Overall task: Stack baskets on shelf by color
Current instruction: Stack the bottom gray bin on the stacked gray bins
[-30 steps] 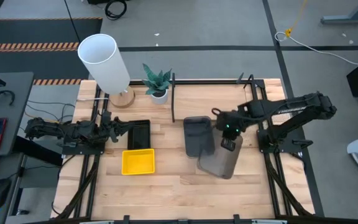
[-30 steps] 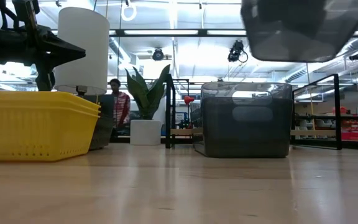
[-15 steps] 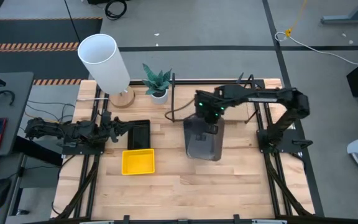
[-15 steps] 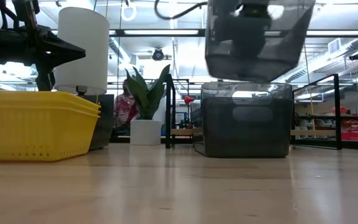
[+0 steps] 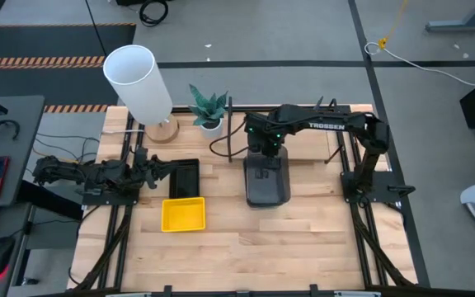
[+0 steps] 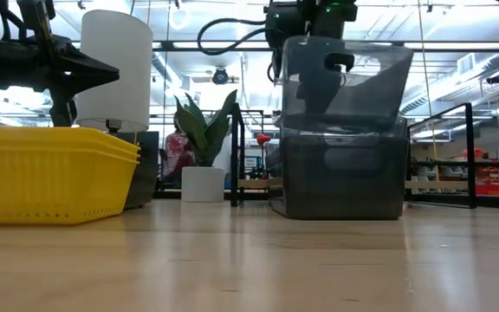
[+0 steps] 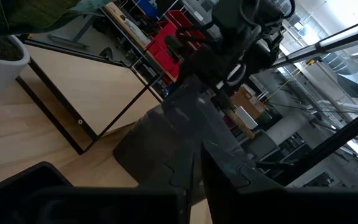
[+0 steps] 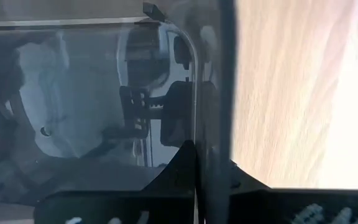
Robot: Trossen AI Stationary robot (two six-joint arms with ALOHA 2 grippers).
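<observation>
Grey, the held basket (image 6: 343, 87) hangs directly above a second grey basket (image 6: 343, 173) on the table (image 5: 303, 247) by the shelf (image 5: 303, 132), pinched at its rim by the right gripper (image 5: 265, 153); the left gripper (image 5: 157, 168), whose fingers I cannot tell, waits over a black basket (image 5: 184, 177) beside yellow ones (image 5: 183, 214)

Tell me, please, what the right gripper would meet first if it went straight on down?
Probably the grey basket on the table: the right gripper holds another grey basket right above it, partly nested.
</observation>
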